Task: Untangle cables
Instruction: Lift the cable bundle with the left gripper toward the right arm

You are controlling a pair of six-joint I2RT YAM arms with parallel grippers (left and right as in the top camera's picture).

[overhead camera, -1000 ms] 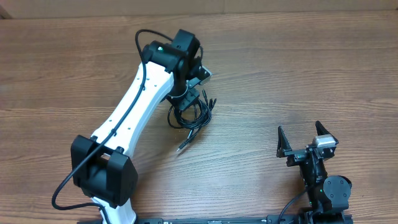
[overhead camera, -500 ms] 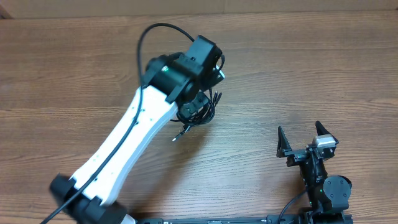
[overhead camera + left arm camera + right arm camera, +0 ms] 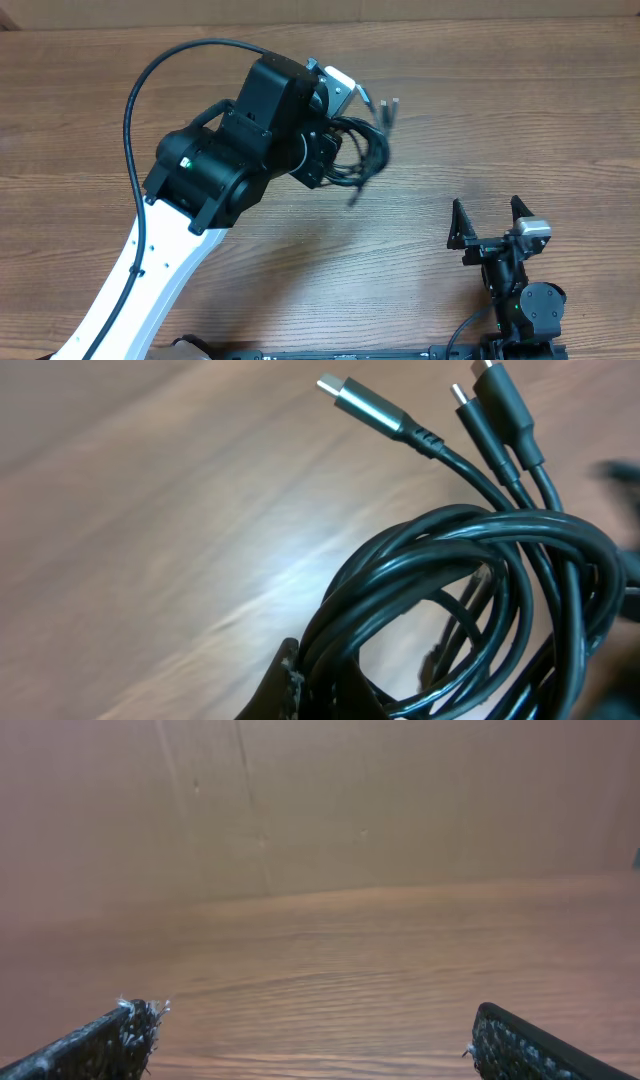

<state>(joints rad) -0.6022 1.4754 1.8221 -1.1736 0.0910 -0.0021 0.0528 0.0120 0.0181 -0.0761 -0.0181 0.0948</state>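
**Q:** Where are the cables?
**A:** The cables [image 3: 358, 152] form one black looped bundle in the upper middle of the overhead frame, right against the wrist end of the left arm [image 3: 225, 170]. They are blurred there. Two plug ends [image 3: 392, 102] stick out at the bundle's upper right.

**Q:** Condition of the left fingers?
**A:** The wrist hides them from overhead. In the left wrist view, both left fingers [image 3: 287, 682] show at the bottom edge, and the loops of the cables [image 3: 470, 580] run down between them. The fingers are pressed together, pinching the bundle.

**Q:** What does the bundle look like up close?
**A:** Several strands cross over one another in a coil that fills the right half of the frame. A silver plug [image 3: 358, 404] points to the upper left. Two dark plugs [image 3: 500, 400] sit just beside it at the top right. The wooden tabletop [image 3: 150, 510] lies behind, out of focus. I cannot tell whether the bundle touches it.

**Q:** And the right fingers?
**A:** The right fingers [image 3: 457, 227] stand in the lower right of the overhead frame, spread wide and well apart from the cables. In the right wrist view the fingertips [image 3: 105, 1040] sit in the bottom corners, with only tabletop [image 3: 330, 990] showing between them.
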